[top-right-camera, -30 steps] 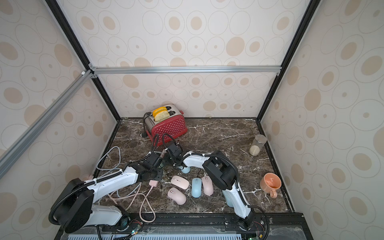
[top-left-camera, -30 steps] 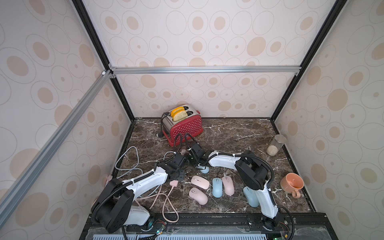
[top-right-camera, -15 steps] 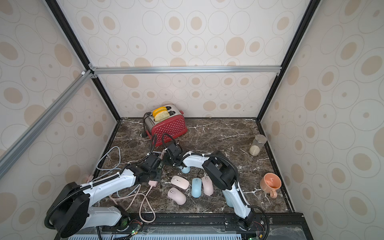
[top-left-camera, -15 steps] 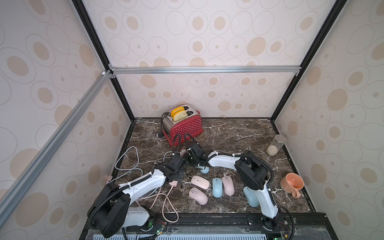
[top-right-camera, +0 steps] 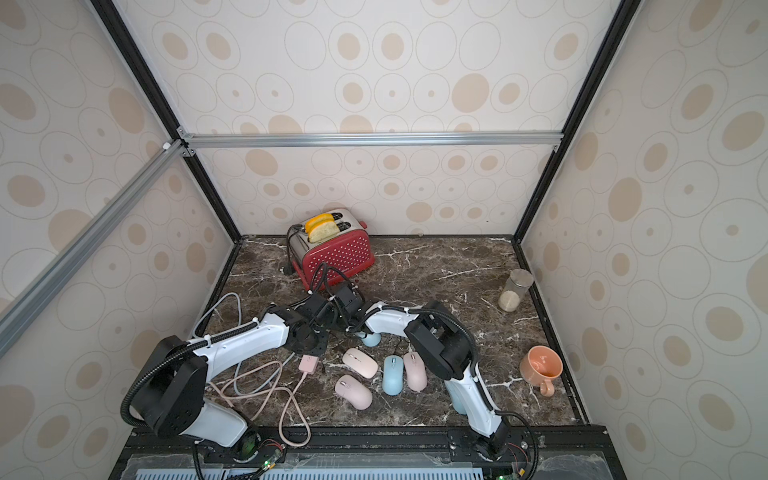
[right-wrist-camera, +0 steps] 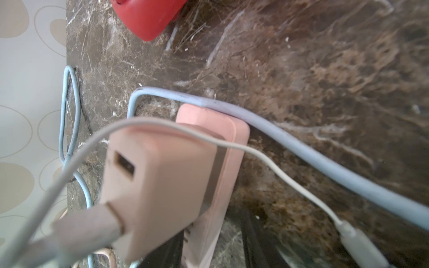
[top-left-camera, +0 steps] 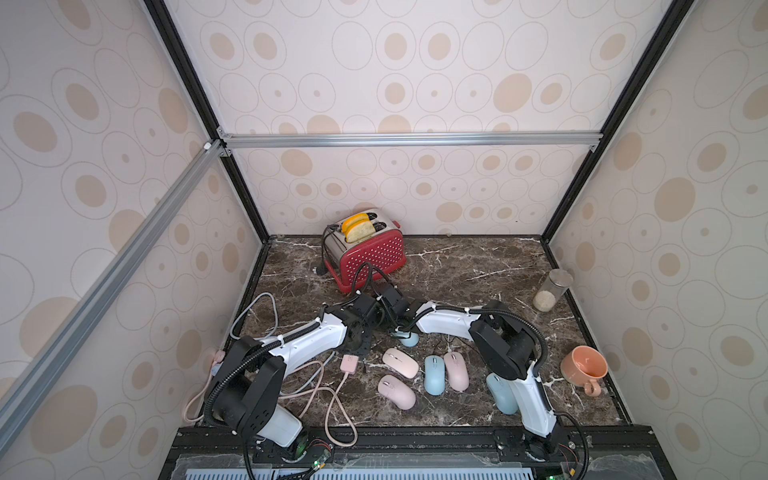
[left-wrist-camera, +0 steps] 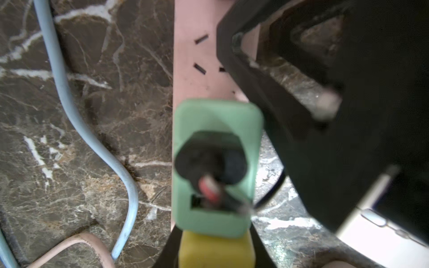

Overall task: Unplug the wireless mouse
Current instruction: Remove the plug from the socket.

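Note:
A pink power strip [left-wrist-camera: 197, 58] lies on the marble, partly hidden under both arms in the top views. My left gripper [left-wrist-camera: 214, 250] is shut on a green and yellow plug [left-wrist-camera: 216, 130] that stands on the strip. My right gripper [right-wrist-camera: 204, 250] straddles the strip [right-wrist-camera: 232, 162] with a black finger [right-wrist-camera: 162, 255] on each side, next to a pink USB charger [right-wrist-camera: 157, 176] with a white cable [right-wrist-camera: 278, 171]. In both top views the grippers [top-left-camera: 376, 316] [top-right-camera: 345, 309] meet in front of the toaster. A pale blue mouse [top-left-camera: 409, 340] lies half hidden under the right wrist.
A red toaster [top-left-camera: 368, 257] stands just behind the grippers. Several pink and blue mice [top-left-camera: 434, 374] lie in front. Grey-blue and pink cables [top-left-camera: 320, 386] loop at the front left with a loose pink plug [top-left-camera: 349, 363]. A jar [top-left-camera: 550, 289] and an orange cup [top-left-camera: 582, 368] stand at the right.
My left arm has shifted a little, bringing its gripper slightly farther back towards the right gripper. The right arm has stayed put, and both grips are the same.

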You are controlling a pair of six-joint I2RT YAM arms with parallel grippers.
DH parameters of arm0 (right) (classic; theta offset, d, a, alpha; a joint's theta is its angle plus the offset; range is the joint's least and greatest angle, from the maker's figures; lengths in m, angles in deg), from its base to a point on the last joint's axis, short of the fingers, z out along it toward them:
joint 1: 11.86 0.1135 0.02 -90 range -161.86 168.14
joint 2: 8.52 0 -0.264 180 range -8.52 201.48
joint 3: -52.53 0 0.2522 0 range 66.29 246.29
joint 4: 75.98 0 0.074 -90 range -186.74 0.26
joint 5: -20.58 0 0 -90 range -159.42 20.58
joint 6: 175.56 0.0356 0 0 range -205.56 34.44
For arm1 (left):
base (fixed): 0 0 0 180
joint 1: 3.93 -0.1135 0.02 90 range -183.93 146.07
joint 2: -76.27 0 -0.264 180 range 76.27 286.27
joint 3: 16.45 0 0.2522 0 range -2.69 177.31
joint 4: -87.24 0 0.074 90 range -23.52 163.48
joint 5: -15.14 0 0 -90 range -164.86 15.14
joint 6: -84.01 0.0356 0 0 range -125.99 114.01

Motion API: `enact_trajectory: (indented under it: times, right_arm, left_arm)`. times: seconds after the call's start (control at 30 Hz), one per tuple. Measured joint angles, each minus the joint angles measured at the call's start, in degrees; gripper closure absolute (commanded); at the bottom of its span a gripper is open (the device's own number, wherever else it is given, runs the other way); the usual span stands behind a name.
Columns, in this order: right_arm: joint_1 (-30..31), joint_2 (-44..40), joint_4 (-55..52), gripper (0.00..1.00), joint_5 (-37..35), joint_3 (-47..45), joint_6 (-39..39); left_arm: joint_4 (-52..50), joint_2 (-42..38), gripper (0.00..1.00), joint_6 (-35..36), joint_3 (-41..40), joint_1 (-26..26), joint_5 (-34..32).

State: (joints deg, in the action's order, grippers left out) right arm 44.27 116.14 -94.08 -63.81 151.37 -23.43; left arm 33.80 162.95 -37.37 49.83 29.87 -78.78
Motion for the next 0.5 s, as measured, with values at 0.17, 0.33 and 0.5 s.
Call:
enact_trajectory:
  times: [0.17, 0.33, 0.5]
  right_arm:
    - [0.0, -0.2, 0.7, 0.57, 0.0, -0.6, 0.0]
    - [0.0, -0.2, 1.3, 0.57, 0.1, -1.0, 0.4]
    - [0.0, -0.2, 1.4, 0.57, 0.1, -1.0, 0.5]
  left_arm:
    - [5.1, -4.4, 1.0, -0.2, -4.6, 0.0, -0.3]
    - [12.0, -17.1, 1.0, -0.9, -11.3, 0.1, -1.1]
    - [12.6, -17.6, 1.0, -2.2, -10.5, 0.2, -1.7]
